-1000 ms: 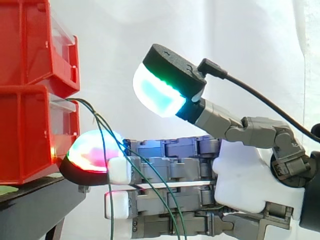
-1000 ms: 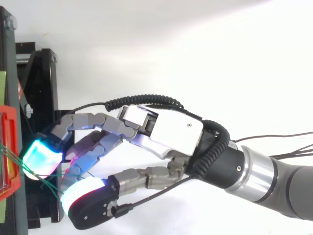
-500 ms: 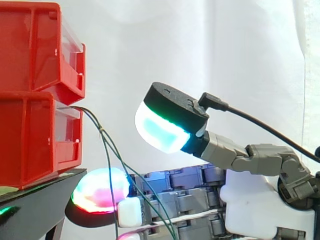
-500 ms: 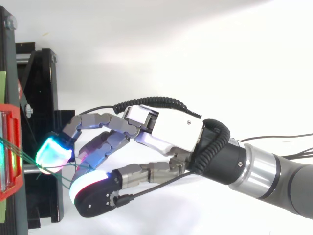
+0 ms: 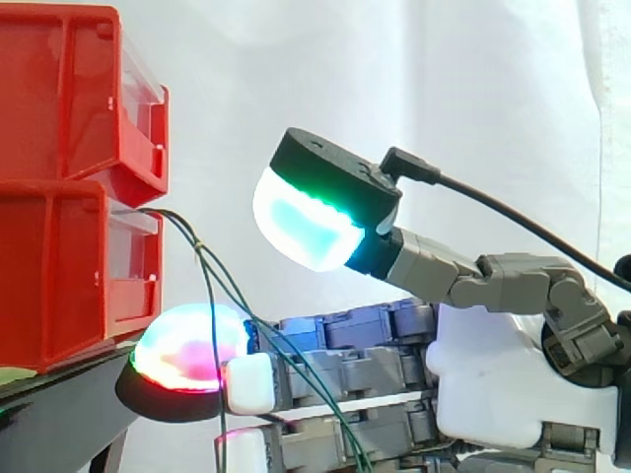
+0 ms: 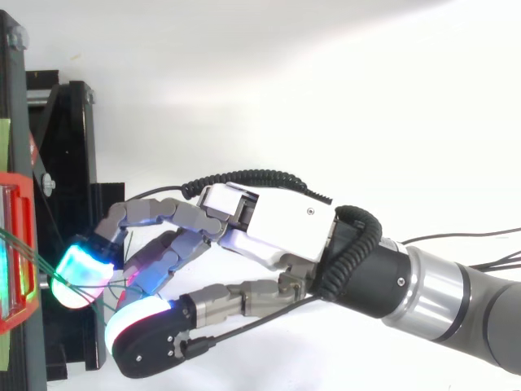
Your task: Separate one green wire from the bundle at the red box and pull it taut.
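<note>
Beside the red box [image 5: 79, 266], the hand [image 5: 503, 365] sat open-fingered among the green wires [image 5: 212, 286]; pinching one strand likely came next.

On my feeds the hand [image 6: 277, 232] wears a white, boxy shell across its back, with one small dark dot like a screw head, and the side view gives me a smooth white palm [image 5: 513, 384]. The fingers [image 6: 175, 216] are chains of grey blocky links with darker gaps between them. They end in thick rounded pads [image 6: 79, 275], and the one nearest the top camera glows cyan and green. The thumb pad [image 5: 306, 222] is cyan with a green rim under a black cap. Another pad [image 5: 187, 350] is mottled magenta, red and green. Behind the hand come a black collar [image 6: 370, 285], a bright silver ring [image 6: 423, 289] and the matte grey arm [image 6: 488, 326].
</note>
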You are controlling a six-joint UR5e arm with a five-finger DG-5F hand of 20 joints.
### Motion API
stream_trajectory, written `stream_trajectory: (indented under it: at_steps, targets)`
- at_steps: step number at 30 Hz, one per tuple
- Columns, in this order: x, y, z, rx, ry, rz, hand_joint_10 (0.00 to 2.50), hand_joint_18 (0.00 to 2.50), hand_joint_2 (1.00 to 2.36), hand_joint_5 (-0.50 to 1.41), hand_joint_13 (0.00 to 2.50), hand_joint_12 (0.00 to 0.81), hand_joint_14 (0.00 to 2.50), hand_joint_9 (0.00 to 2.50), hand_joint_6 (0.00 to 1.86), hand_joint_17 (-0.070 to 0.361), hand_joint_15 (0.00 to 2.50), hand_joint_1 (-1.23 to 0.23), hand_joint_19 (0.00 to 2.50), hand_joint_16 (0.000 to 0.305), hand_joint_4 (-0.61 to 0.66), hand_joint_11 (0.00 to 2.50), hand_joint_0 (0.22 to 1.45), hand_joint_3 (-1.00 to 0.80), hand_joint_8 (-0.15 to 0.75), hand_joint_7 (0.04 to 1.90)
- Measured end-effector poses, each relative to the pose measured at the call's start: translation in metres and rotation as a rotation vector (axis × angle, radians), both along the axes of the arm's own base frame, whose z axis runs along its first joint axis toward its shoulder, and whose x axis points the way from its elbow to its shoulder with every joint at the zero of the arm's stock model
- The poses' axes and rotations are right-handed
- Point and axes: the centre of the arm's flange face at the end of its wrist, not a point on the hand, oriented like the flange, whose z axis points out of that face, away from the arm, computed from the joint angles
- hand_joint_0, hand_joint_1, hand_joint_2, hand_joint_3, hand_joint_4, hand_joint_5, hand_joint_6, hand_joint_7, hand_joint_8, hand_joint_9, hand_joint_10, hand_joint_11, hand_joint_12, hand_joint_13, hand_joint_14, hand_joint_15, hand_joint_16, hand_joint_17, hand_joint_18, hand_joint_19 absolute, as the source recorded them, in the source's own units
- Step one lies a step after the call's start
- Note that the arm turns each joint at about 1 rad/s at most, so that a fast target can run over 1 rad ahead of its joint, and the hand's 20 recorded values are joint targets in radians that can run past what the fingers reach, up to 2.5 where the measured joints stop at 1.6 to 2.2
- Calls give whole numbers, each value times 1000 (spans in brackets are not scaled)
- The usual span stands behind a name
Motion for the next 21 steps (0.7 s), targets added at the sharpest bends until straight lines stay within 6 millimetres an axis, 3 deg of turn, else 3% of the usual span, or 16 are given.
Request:
stream_trajectory:
  at_steps: [11, 21]
  targets:
    - [-7, -1, 13, 22, 34, 7, 19, 589, 1006, -78, 985, 306, 25, 1128, 503, 81, 635, -665, 500, 36, 185, 554, 598, -433, 195, 1125]
    - [-16, -11, 11, 73, 101, 4, 21, 590, 1007, -77, 985, 307, 25, 1120, 503, 81, 627, -671, 500, 36, 155, 566, 600, -425, 198, 1204]
